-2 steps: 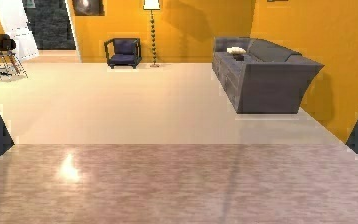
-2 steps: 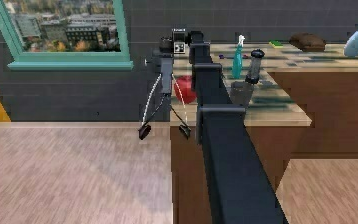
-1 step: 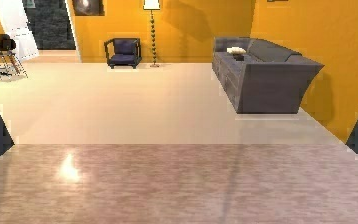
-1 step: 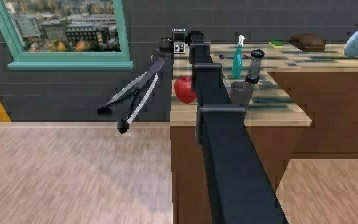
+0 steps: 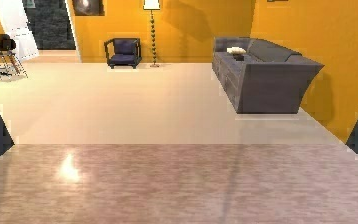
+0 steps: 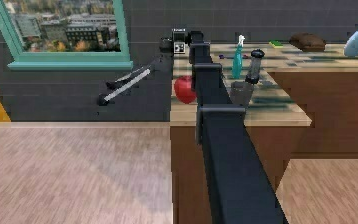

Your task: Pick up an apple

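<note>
A round red thing, by shape and colour an apple (image 6: 184,90), lies at the near left edge of a wooden counter (image 6: 287,110) in the arm side view. The dark arm bar (image 6: 222,140) rises over the counter just right of the apple. From its far end the gripper (image 6: 108,96) slants down and left, past the counter's left edge, with its thin fingers (image 6: 122,88) against the dark grey wall. Only bare wall lies behind its far end, so it holds nothing. The apple sits right of the fingers and lower than the gripper's body.
On the counter stand a teal bottle (image 6: 237,60), a dark mill (image 6: 254,66), a grey cup (image 6: 242,93), a brown loaf (image 6: 308,42) and a blue vase (image 6: 357,42). A teal-framed window (image 6: 67,35) is at left. The forward view has a grey sofa (image 5: 263,76), armchair (image 5: 123,52), floor lamp (image 5: 152,30) and open floor.
</note>
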Robot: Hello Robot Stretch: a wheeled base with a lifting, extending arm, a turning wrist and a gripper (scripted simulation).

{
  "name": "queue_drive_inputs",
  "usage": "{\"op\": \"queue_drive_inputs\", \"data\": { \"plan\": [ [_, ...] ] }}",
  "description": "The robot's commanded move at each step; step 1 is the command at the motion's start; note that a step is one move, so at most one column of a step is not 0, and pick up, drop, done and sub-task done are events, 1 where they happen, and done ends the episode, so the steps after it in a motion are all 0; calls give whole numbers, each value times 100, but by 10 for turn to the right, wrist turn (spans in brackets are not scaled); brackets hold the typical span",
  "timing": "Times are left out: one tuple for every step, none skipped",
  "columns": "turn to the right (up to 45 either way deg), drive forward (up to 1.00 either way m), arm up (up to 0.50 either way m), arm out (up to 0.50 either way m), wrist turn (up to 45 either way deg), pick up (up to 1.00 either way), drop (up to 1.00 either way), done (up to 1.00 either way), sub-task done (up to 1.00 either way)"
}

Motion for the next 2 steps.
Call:
{"op": "queue_drive_inputs", "data": {
  "plan": [
    [0,0,0,0,450,0,0,0,0],
    [0,0,0,0,450,0,0,0,0]
  ]
}}
